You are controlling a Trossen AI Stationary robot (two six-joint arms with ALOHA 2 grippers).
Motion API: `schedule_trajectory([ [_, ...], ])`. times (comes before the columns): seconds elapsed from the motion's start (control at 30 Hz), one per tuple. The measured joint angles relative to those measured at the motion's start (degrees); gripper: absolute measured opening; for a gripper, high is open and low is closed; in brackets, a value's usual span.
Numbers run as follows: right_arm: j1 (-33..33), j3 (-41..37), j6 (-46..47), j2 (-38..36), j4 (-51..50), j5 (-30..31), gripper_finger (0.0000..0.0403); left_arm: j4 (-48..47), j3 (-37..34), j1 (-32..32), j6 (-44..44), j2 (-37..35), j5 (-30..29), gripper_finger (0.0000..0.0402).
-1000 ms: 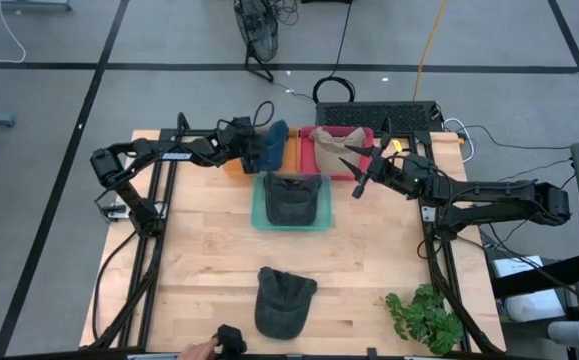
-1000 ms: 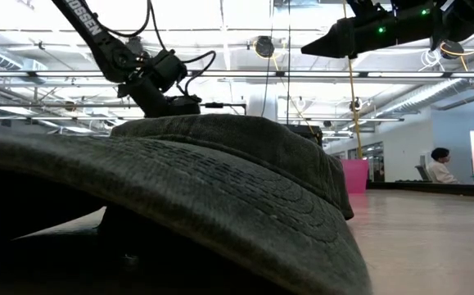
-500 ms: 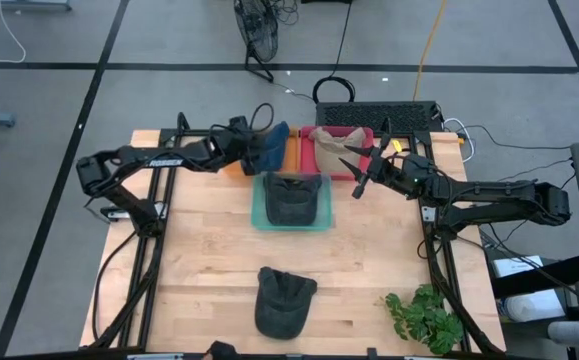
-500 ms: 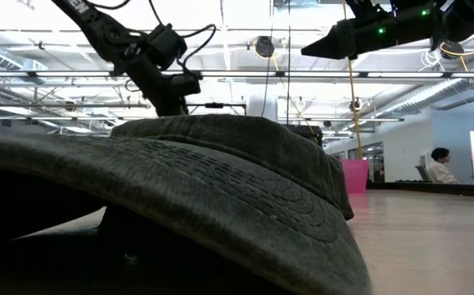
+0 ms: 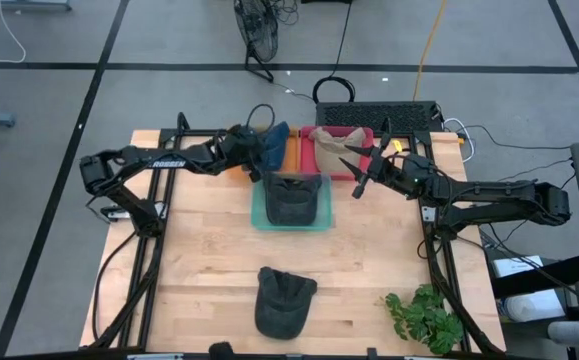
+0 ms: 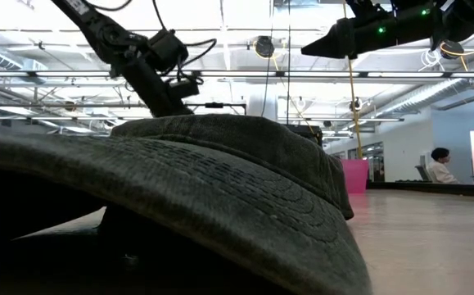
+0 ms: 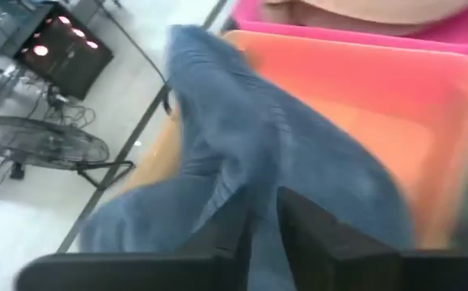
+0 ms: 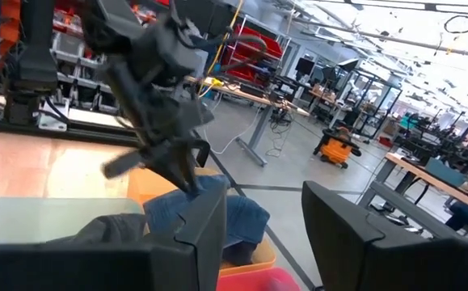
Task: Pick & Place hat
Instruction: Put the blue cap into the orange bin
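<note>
A blue hat (image 5: 277, 140) lies bunched at the left end of the orange tray (image 5: 294, 152) at the table's far edge, partly over the tray's rim. My left gripper (image 5: 260, 155) reaches in from the left and is shut on it. A dark grey hat (image 5: 291, 200) lies in the green tray (image 5: 257, 212). A tan hat (image 5: 337, 140) lies in the pink tray (image 5: 367, 135). Another dark hat (image 5: 284, 300) rests brim-down on the bare wood near the front; it fills the low view (image 6: 220, 180). My right gripper (image 5: 355, 170) hangs open above the pink tray's near edge. My left gripper pinches a raised fold of the blue hat's cloth (image 7: 250, 174) between its two fingers (image 7: 314, 226). The fingers slant down at it from the table's left. The hat's lower part (image 8: 225, 222) rests in the orange tray, slack. How many layers are held, I cannot tell.
A green plant (image 5: 424, 320) sits at the near right corner. A black keyboard-like device (image 5: 374, 115) stands behind the pink tray. Bare wood lies between the green tray and the near hat. A person (image 6: 441, 165) sits far off in the room.
My left gripper has shifted a little toward the table's near edge over the orange tray, risen slightly and rolled about its own axis. The blue hat now looks more bunched. A hand with a dark object at the table's near edge has drawn back out of view.
</note>
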Motion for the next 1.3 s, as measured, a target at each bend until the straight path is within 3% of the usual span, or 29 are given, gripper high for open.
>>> schedule_trajectory([
  [0.23, -0.01, 0.0, 0.22, -0.01, 0.33, -0.05, 0.0141, 7.73, 0.03, 5.18, -1.44, 6.12, 7.61, 0.0007],
  [0.47, -0.02, 0.0, -0.04, 0.0, 0.3, -0.01, 0.0141, 9.74, 0.27, 6.6, -5.2, 12.13, 8.14, 0.0028],
  [0.67, -0.02, 0.0, -0.04, 0.0, -0.07, 0.01, 0.0141, 9.77, 0.37, 6.52, -7.88, 15.14, 6.42, 0.0019],
  [0.9, -0.02, 0.0, -0.04, 0.0, -0.67, 0.03, 0.0141, 7.75, 0.2, 6.36, -8.16, 12.65, 3.69, 0.0013],
  [1.17, -0.02, 0.0, -0.04, 0.0, -1.02, 0.05, 0.0141, 2.05, -0.18, 5.04, -7.23, 2.23, -0.35, 0.0006],
  [1.3, -0.02, 0.0, 0.22, 0.0, -1.04, 0.05, 0.0141, -3.03, -0.07, 4.91, -8.32, 1.01, -1.12, 0.0013],
])
